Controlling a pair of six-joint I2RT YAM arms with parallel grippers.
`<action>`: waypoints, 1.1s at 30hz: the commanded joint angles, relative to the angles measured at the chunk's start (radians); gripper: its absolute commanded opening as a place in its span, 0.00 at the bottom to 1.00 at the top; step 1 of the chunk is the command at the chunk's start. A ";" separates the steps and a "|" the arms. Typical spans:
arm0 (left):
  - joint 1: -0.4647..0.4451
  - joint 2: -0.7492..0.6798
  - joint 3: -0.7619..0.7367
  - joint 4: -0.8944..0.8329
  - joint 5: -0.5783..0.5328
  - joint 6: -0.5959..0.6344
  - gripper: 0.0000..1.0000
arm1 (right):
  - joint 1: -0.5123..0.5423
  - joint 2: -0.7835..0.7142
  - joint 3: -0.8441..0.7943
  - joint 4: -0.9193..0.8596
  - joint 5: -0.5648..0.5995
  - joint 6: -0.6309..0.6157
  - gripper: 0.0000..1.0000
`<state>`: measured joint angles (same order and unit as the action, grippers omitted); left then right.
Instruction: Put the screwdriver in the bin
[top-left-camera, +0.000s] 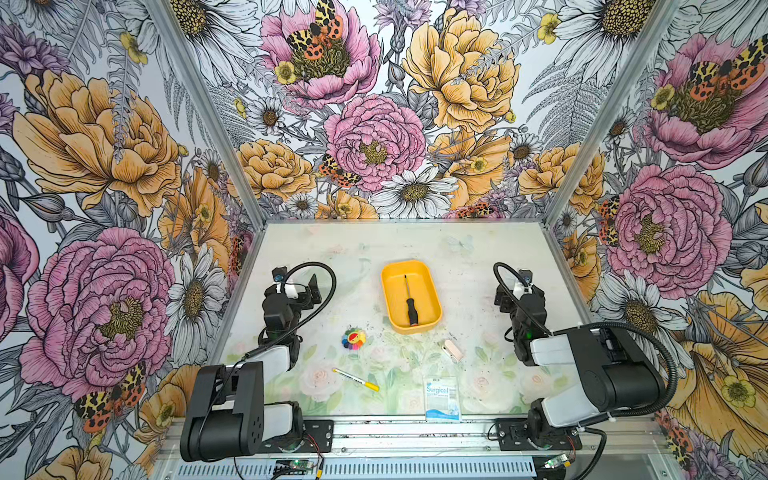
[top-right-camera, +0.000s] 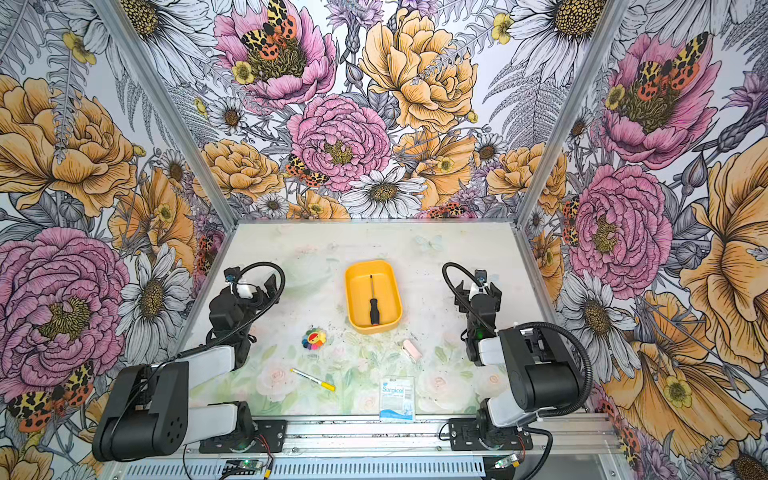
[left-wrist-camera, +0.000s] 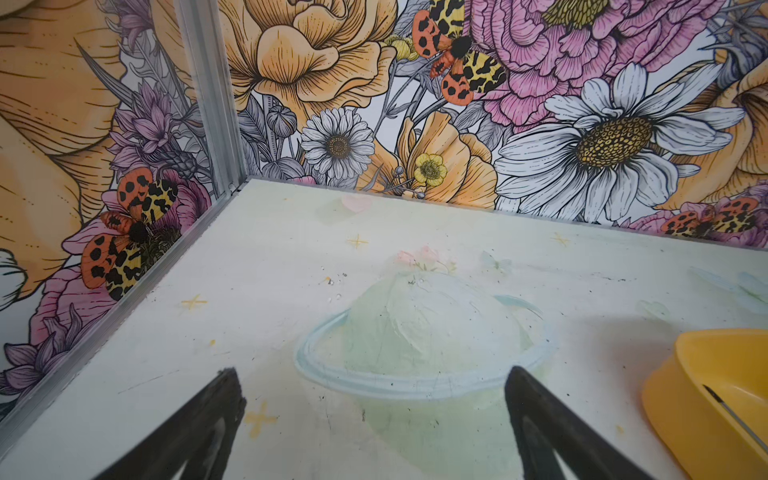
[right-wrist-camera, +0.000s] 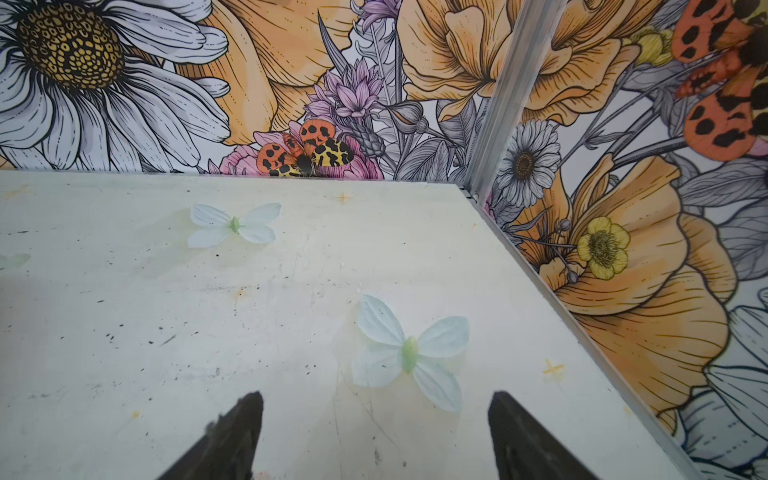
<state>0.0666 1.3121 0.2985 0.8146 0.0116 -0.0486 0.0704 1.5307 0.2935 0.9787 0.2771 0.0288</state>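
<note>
Stock on view, by size: table (top-left-camera: 478, 257), pale printed top, bearing everything listed. Then left gripper (left-wrist-camera: 374, 374) and right gripper (right-wrist-camera: 376, 397), each parked on its own side, well apart from the bin, jaws spread wide with nothing between them. Then bin (top-left-camera: 424, 286), yellow-orange tray, mid-table, upright. Then screwdriver (top-left-camera: 409, 302), lying flat inside the bin, shaft toward the back wall, handle by the near rim; placement judged complete. Handling note: only standing clear remains, so any arm travel should pass high and wide of the rim to avoid nudging the tray. Views: both top views show the whole tool in the tray; the left wrist view shows only a bin corner and part of the shaft; the right wrist view shows neither, just bare table.
</note>
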 joint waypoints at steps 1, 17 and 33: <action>0.012 0.040 -0.012 0.111 0.003 0.004 0.99 | -0.004 -0.001 0.028 0.019 0.015 0.019 0.87; -0.004 0.240 0.074 0.139 0.038 0.034 0.99 | -0.034 0.009 0.077 -0.064 -0.012 0.043 0.99; -0.020 0.241 0.083 0.121 0.019 0.049 0.99 | -0.072 0.008 0.096 -0.104 -0.076 0.068 0.99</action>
<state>0.0498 1.5558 0.3676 0.9390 0.0372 -0.0177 0.0021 1.5330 0.3660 0.8707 0.2150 0.0826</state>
